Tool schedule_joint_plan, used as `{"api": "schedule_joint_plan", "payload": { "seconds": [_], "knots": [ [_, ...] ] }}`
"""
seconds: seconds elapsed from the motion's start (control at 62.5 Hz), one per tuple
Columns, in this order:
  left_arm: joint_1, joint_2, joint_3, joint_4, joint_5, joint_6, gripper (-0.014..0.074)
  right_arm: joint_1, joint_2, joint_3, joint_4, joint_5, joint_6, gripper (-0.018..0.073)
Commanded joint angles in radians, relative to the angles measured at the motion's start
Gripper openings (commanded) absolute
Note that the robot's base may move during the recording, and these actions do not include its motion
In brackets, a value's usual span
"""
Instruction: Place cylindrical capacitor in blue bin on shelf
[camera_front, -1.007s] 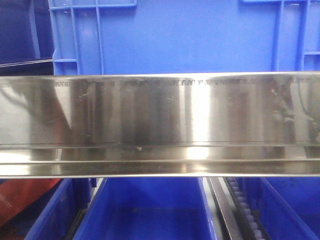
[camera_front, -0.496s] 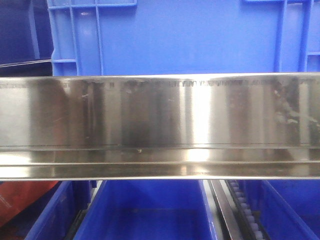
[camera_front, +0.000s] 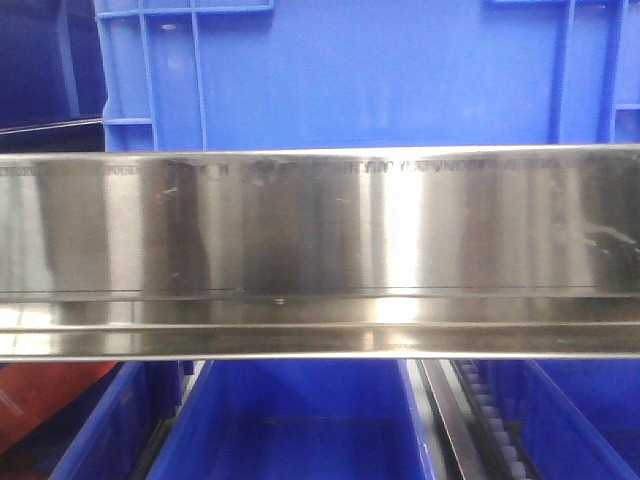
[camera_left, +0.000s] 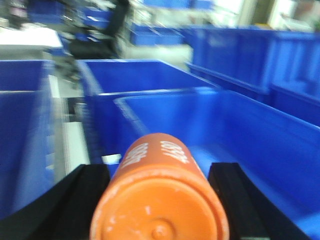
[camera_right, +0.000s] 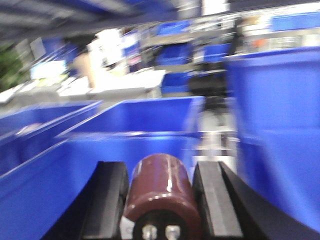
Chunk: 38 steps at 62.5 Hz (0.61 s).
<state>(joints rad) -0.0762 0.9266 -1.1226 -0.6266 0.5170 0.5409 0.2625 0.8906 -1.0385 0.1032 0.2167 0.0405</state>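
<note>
In the left wrist view my left gripper (camera_left: 160, 170) is shut on an orange cylindrical capacitor (camera_left: 159, 200) with white print. It is held over the near rim of an open blue bin (camera_left: 260, 130). In the right wrist view my right gripper (camera_right: 160, 167) is shut on a dark brown cylindrical capacitor (camera_right: 160, 192) with two metal terminals facing the camera. A blue bin (camera_right: 100, 150) lies just ahead of it. The front view shows the shelf's steel rail (camera_front: 320, 250) with a blue bin (camera_front: 380, 70) above and another (camera_front: 300, 420) below. No gripper shows there.
More blue bins (camera_left: 130, 75) stand in rows beyond and beside the held parts. A tall blue bin wall (camera_right: 280, 130) is close on the right. Roller tracks (camera_front: 480, 410) run between the lower bins. A red surface (camera_front: 50, 400) shows at lower left.
Reflections on the steel rail have shifted a little. The rail and the bins keep their places in the front view.
</note>
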Motion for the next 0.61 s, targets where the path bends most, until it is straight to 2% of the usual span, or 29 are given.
{"api": "schedule_joint_plan", "payload": {
  "seconds": [0.0,0.144,0.208,0.352,0.432,0.528,0.592],
  "knots": [
    [-0.073,0.094,-0.077,0.037,-0.031,0.010,-0.0111,0.066,0.060,-0.046,-0.022,-0.031,-0.041,-0.0168],
    [-0.197,0.220,-0.155,0.060,-0.117,0.010,-0.0111,0.144,0.154,-0.091,-0.022,-0.031,-0.041,-0.0168],
    [-0.272,0.287,-0.189,0.060,-0.163,0.010,-0.0111,0.171,0.202,-0.104,-0.022,-0.031,-0.041,-0.0168],
    [-0.377,0.397,-0.231,0.069,-0.233,0.010,-0.0111,0.205,0.269,-0.108,-0.022,-0.052,-0.041,-0.0168],
    [-0.409,0.443,-0.236,0.069,-0.268,0.010,-0.0111,0.210,0.295,-0.108,-0.022,-0.056,-0.041,-0.0165],
    [-0.425,0.468,-0.236,0.069,-0.269,0.010,-0.0111,0.210,0.314,-0.108,-0.022,-0.047,-0.041,-0.0093],
    [-0.425,0.468,-0.236,0.069,-0.258,0.010,-0.0108,0.210,0.314,-0.108,-0.022,-0.042,-0.041,0.0027]
  ]
}}
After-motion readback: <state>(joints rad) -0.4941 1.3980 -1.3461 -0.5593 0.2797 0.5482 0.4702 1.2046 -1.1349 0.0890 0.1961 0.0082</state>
